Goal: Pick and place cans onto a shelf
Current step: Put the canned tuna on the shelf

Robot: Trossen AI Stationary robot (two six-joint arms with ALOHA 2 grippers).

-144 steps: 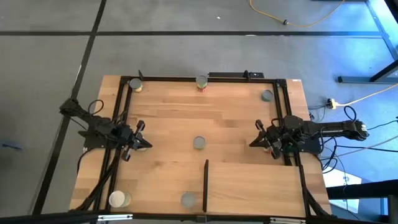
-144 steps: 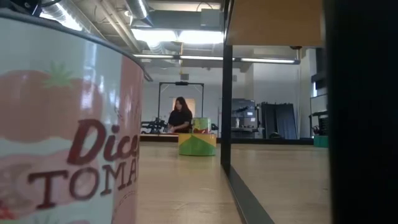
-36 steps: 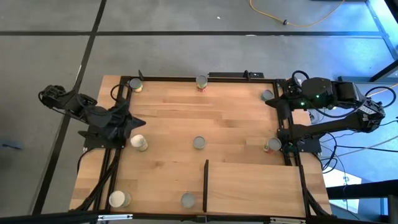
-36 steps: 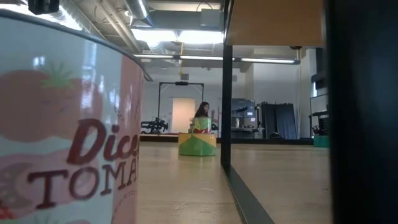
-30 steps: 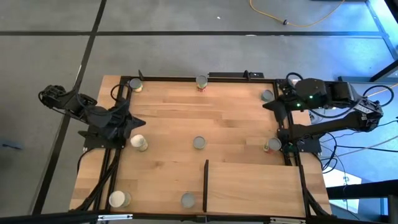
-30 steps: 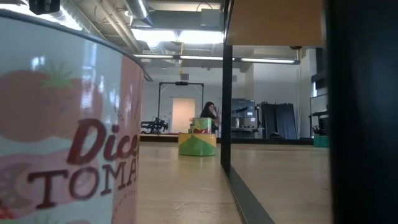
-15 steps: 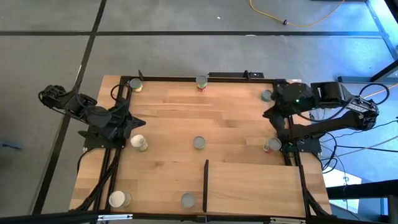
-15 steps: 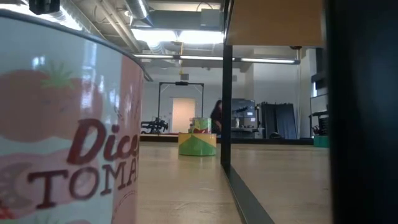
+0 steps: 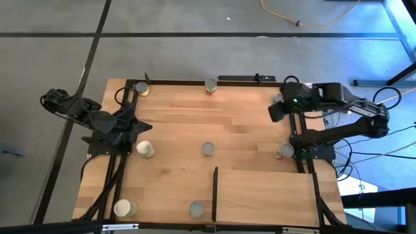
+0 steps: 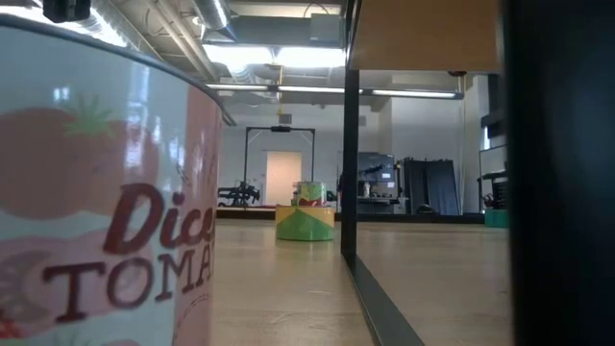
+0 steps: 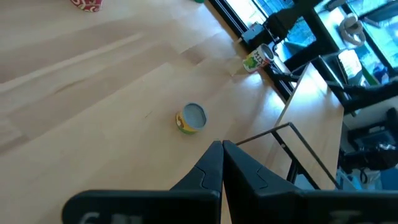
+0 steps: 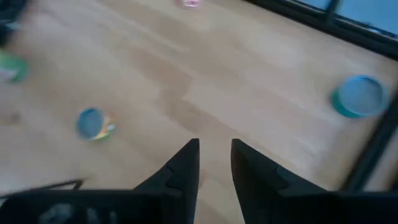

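Several cans stand upright on the tabletop: a grey-topped one at the middle point(image 9: 207, 149), a cream-topped one point(image 9: 145, 148) near my left gripper, one at the right edge point(image 9: 284, 151), three along the far edge point(image 9: 210, 85), and two at the near edge point(image 9: 195, 208). The shelf point(image 9: 260, 195) is the light-wood panel at the near right, with a black strip point(image 9: 214, 193) on its left side. My left gripper point(image 9: 144, 127) is shut and empty at the left edge. My right gripper point(image 9: 273, 114) hovers raised near the far right corner, slightly open and empty.
In the low view a large tomato can point(image 10: 96, 192) fills the near left and a green-yellow can point(image 10: 305, 216) stands farther off beside the shelf's black post point(image 10: 350, 144). A teal can point(image 12: 357, 96) sits by the table's black frame. Cables hang off the right side.
My right gripper has risen and moved from the middle of the right edge toward the far right corner, still empty. A person in the room behind has walked rightward and passed out of sight behind the black post. The cans have not moved.
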